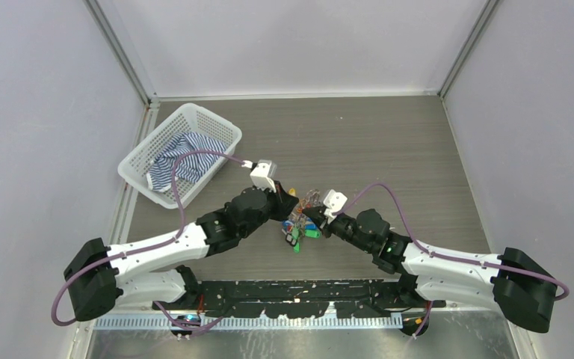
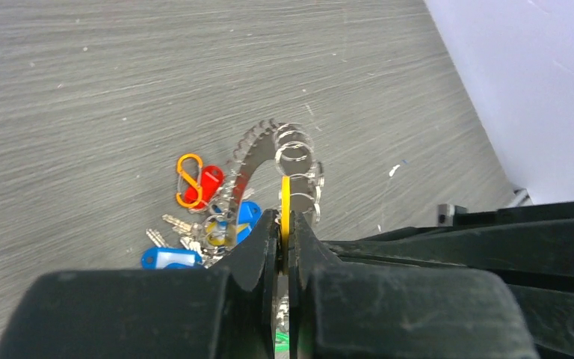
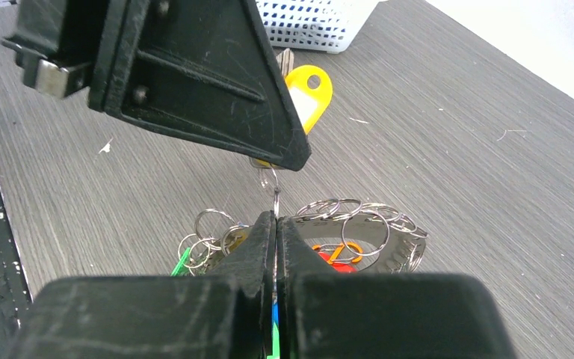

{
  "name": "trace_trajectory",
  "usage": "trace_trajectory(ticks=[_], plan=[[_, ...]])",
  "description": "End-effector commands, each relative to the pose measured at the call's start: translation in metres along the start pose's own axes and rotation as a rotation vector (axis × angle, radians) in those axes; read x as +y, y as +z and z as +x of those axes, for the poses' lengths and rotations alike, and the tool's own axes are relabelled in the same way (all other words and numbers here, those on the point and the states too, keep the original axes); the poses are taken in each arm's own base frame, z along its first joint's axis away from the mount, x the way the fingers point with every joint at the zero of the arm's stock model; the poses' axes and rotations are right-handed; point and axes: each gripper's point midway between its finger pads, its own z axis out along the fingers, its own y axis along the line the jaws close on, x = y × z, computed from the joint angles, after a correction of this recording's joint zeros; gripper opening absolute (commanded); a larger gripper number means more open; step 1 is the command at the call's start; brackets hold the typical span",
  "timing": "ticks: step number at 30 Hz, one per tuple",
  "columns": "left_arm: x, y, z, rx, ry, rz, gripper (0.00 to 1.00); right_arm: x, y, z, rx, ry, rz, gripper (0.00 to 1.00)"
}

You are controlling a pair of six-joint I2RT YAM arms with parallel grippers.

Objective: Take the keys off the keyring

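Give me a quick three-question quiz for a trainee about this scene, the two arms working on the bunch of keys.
1. True or false: the left gripper hangs open above the bunch of silvery metal keys with coloured plastic tags.
2. What does the left gripper pinch? A) orange metal clip B) yellow plastic tag C) blue plastic tag
3. Which gripper is shut on the small metal ring hanging below that tag?

Key: 1 false, it is shut; 2 B; 3 the right gripper.
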Motion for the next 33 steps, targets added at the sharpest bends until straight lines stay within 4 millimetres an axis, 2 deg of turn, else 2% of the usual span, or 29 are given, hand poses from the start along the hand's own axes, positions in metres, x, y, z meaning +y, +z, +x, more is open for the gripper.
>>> trace_trajectory(ticks=[1, 5, 13, 24, 33], plan=[[0.025, 0.004, 0.01, -0.002, -0.036, -0.109, 0.01, -0.01, 0.001, -0.037, -0.132, 0.007, 0.051, 0.01], [0.027, 0.005, 0.014, 0.003, -0.057, -0.116, 0.0, -0.01, 0.001, -0.035, -0.127, 0.015, 0.054, 0.01], [0.018, -0.001, -0.004, -0.096, -0.029, -0.029, 0.01, -0.019, 0.0, -0.036, -0.138, 0.066, 0.108, 0.01], [-0.01, -0.014, -0.019, -0.211, 0.151, 0.144, 0.01, -0.025, 0.005, -0.034, -0.097, 0.146, 0.133, 0.01], [-0.033, -0.022, -0.016, -0.228, 0.304, 0.258, 0.01, -0.027, 0.01, -0.037, -0.072, 0.229, 0.13, 0.01]])
